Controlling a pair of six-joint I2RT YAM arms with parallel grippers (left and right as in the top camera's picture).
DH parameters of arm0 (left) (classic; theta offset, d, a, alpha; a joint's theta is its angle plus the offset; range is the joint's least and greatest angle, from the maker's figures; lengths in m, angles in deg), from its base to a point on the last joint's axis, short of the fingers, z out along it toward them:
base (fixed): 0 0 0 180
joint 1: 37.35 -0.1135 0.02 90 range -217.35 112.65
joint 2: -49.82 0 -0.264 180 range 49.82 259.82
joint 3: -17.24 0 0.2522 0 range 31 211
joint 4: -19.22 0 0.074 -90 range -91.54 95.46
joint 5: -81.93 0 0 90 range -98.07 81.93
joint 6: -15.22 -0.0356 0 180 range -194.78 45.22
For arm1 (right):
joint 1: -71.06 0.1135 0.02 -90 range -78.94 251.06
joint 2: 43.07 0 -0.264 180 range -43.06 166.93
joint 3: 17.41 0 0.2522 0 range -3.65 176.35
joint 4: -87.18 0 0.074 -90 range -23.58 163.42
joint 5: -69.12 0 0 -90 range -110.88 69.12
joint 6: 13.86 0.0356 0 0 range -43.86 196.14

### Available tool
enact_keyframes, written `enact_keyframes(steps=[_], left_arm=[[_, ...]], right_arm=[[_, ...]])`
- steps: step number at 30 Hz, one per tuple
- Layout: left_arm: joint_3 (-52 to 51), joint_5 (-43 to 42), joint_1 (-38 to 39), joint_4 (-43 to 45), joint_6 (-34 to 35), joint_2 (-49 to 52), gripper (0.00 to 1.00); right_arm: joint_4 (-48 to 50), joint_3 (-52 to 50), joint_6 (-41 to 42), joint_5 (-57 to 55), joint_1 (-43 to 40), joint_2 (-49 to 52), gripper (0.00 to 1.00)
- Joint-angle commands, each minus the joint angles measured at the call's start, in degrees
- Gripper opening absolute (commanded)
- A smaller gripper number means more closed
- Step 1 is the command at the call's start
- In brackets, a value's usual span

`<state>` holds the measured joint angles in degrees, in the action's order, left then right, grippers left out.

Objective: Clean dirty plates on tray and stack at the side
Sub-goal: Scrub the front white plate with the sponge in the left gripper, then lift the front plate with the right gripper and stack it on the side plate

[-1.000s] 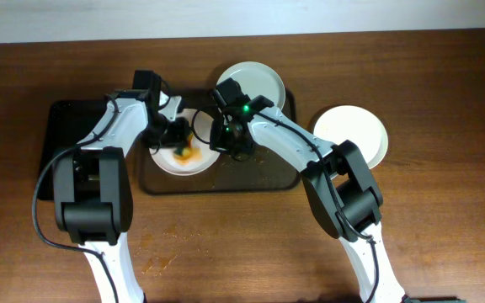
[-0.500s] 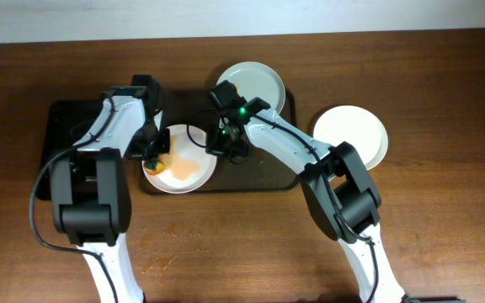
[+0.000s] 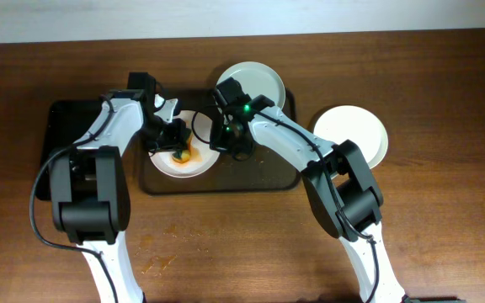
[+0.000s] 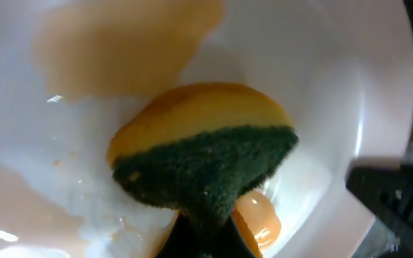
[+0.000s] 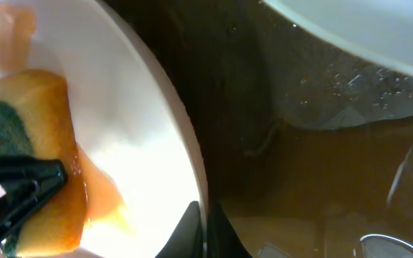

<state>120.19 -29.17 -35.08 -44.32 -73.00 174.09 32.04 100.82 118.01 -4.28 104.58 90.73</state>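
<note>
A white plate (image 3: pixel 179 162) smeared with orange sauce lies on the left half of the dark-brown tray (image 3: pixel 259 177). My left gripper (image 3: pixel 175 141) is shut on a yellow and green sponge (image 4: pixel 206 154) that presses on this plate (image 4: pixel 321 79). My right gripper (image 3: pixel 224 143) is shut on the plate's right rim (image 5: pixel 192 172); the sponge shows at the left of the right wrist view (image 5: pixel 31 143). A second white plate (image 3: pixel 259 80) rests at the tray's back right. A third white plate (image 3: pixel 352 135) lies on the table right of the tray.
A smaller black tray (image 3: pixel 61 143) lies left of the brown tray, under my left arm. Orange sauce spots (image 3: pixel 160 261) mark the wooden table near the front. Water drops wet the brown tray's floor (image 5: pixel 335 179).
The plate shifted toward the front left of the tray half a second ago, then came back. The sponge moved from the plate's left edge to its middle.
</note>
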Motion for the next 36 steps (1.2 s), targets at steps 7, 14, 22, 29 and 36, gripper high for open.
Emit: enact_keyframes(steps=[7,14,22,29,36], left_arm=[[16.92,19.65,0.07,-2.84,9.51,1.73,0.01],[33.75,19.65,-1.03,-16.94,7.13,1.73,0.01],[33.86,19.63,-6.86,-18.91,7.13,1.73,0.01],[33.83,19.65,-7.34,-23.32,4.81,2.16,0.01],[33.73,19.61,-10.69,-20.13,5.03,2.45,0.01]], right_arm=[[-0.15,0.59,0.0,0.35,0.2,1.53,0.04],[-0.59,0.59,-0.04,-0.35,0.15,1.53,0.04],[1.81,0.59,0.66,-2.12,0.59,2.34,0.16],[-6.93,6.82,-11.28,-7.72,0.55,-3.82,0.04],[-19.74,16.13,-19.85,-30.95,2.34,-9.81,0.04]])
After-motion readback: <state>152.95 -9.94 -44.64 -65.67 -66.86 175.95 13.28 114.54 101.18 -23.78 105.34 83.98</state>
